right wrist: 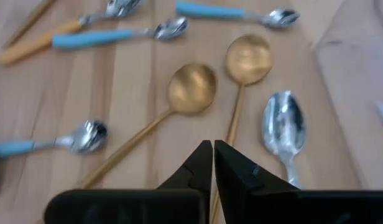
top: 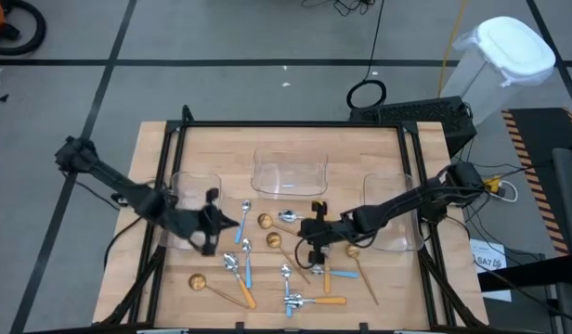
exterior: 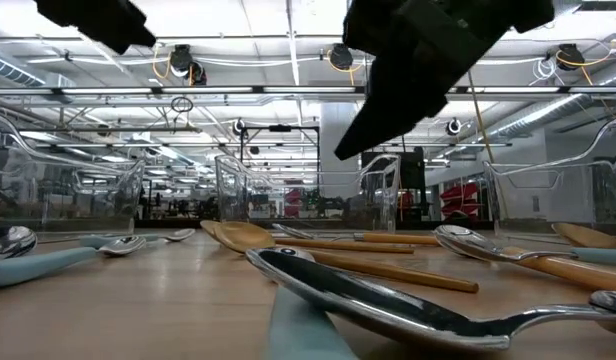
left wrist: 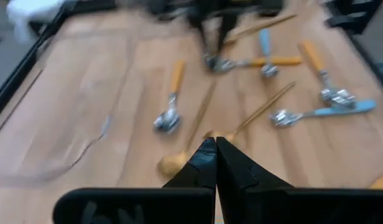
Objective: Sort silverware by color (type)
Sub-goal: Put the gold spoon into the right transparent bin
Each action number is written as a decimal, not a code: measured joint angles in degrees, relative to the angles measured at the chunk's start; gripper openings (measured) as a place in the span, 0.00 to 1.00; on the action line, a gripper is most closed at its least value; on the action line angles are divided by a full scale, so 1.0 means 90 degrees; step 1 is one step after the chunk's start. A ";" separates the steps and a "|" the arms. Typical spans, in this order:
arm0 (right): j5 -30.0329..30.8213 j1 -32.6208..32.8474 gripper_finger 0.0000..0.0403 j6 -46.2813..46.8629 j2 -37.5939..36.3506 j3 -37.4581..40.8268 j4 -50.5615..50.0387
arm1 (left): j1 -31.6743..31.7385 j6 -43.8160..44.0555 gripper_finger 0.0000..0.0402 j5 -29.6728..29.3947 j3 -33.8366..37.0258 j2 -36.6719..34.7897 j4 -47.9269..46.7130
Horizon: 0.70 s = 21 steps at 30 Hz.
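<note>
High view: spoons (top: 267, 255) with orange, blue and gold handles lie scattered across the front half of the wooden table (top: 379, 148), none yet in the three clear plastic trays (top: 289, 173) behind them. Above the pile, the right gripper (top: 316, 230) hangs with fingers pinched shut and empty, two gold spoons (right wrist: 193, 87) just ahead of its tips. On the left side, the left gripper (top: 210, 223) hovers likewise closed, holding nothing.
</note>
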State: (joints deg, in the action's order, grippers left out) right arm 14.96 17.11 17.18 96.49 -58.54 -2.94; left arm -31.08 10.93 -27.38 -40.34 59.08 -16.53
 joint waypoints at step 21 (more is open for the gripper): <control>-0.0026 -0.0459 0.31 -0.0157 0.1288 -0.0002 0.1182 | -0.0513 -0.0446 0.00 -0.0182 0.0028 0.0185 0.0604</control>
State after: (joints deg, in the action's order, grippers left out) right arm 14.73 12.98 15.77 108.09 -58.57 7.70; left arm -35.70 6.91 -29.02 -40.08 60.75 -11.09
